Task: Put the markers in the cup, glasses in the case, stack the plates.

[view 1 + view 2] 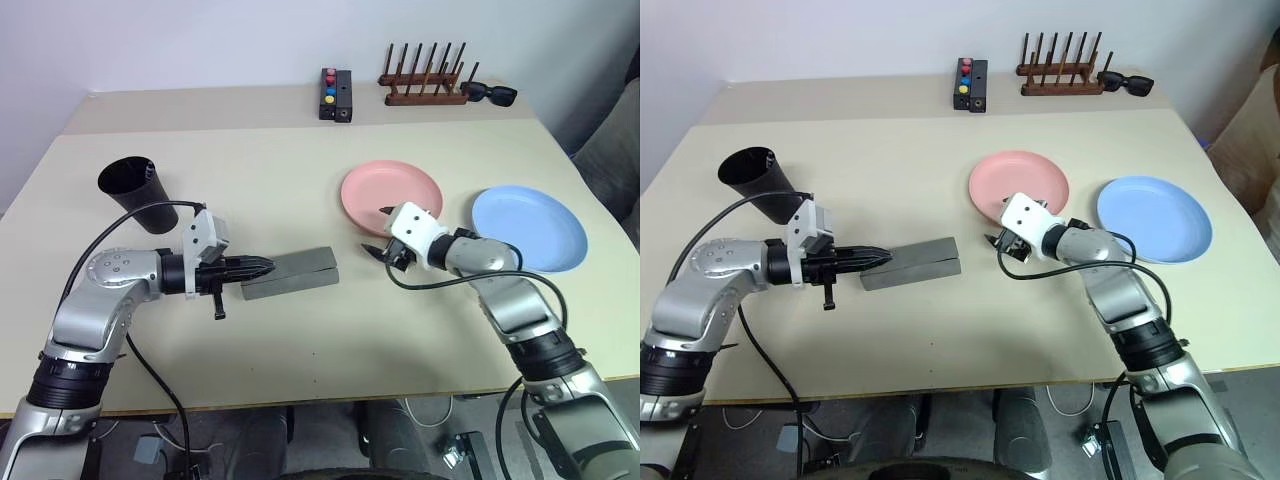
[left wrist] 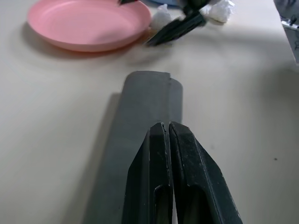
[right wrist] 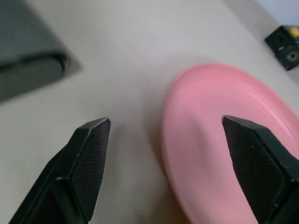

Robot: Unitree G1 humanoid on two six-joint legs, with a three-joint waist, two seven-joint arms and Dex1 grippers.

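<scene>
As counted: two plates [image 1: 391,192] | one case [image 1: 290,273] | one cup [image 1: 138,193] | left tool [image 1: 262,266] closed, empty | right tool [image 1: 381,233] spread wide

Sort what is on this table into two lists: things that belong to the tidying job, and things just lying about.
Job things:
black cup
grey case, closed
pink plate
blue plate

Lying about:
wooden peg rack
black sunglasses
black box with coloured buttons

Lab-like test setup: plain beige table [image 1: 300,350], bare white wall [image 1: 200,40], button box [image 1: 335,94].
</scene>
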